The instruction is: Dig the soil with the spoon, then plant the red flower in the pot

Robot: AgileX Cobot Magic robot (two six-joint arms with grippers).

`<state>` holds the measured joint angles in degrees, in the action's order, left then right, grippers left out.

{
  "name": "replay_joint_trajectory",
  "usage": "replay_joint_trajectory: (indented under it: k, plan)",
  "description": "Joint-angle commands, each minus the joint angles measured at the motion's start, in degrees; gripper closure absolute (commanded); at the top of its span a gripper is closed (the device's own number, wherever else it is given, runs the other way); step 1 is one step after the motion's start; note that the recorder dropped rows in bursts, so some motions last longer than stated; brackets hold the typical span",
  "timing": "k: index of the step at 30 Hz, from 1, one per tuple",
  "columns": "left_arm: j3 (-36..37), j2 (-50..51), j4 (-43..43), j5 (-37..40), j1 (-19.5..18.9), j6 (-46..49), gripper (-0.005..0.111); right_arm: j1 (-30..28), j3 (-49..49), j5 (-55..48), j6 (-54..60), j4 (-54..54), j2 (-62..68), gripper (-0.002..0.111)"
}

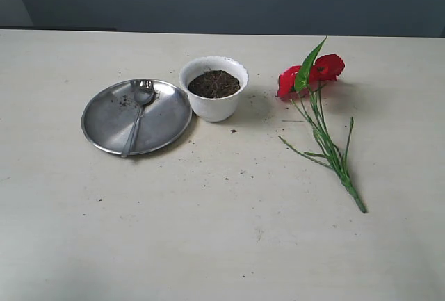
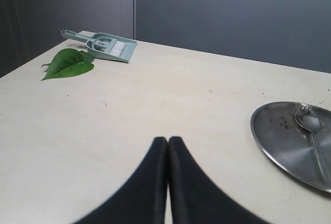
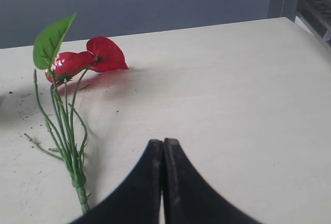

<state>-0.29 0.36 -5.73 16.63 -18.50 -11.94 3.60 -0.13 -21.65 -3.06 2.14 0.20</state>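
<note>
Spoon (image 1: 138,115) lies on the steel plate (image 1: 104,124) just beside the pot (image 1: 213,106) of soil (image 1: 214,84), red flower (image 1: 330,66) flat on the pot's other side; left gripper (image 2: 168,146) and right gripper (image 3: 163,149) are closed and empty, so the left should open and pinch the thin handle squarely mid-length.

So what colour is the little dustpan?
The dustpan is pale grey-green with white bristles inside, seen only in the left wrist view.

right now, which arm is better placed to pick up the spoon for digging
Probably left. The spoon lies on the steel plate on the left side, in sight ahead of the shut left hand; the right hand faces the red flower instead.
</note>
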Motion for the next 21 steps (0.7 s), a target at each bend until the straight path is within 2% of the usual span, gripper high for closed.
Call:
replay_joint_trajectory:
  k: [1, 12, 21]
  plan:
    - [0.29, -0.36, 0.28, -0.64, 0.36, 0.15, 0.106, -0.23, 0.13, 0.82, 0.15, -0.10, -0.20, 0.108]
    - [0.29, -0.36, 0.28, -0.20, 0.36, 0.59, 0.106, -0.23, 0.13, 0.82, 0.15, -0.10, -0.20, 0.108]
    - [0.29, -0.36, 1.35, 0.03, 2.43, 1.83, 0.106, -0.23, 0.13, 0.68, 0.15, -0.10, -0.20, 0.108]
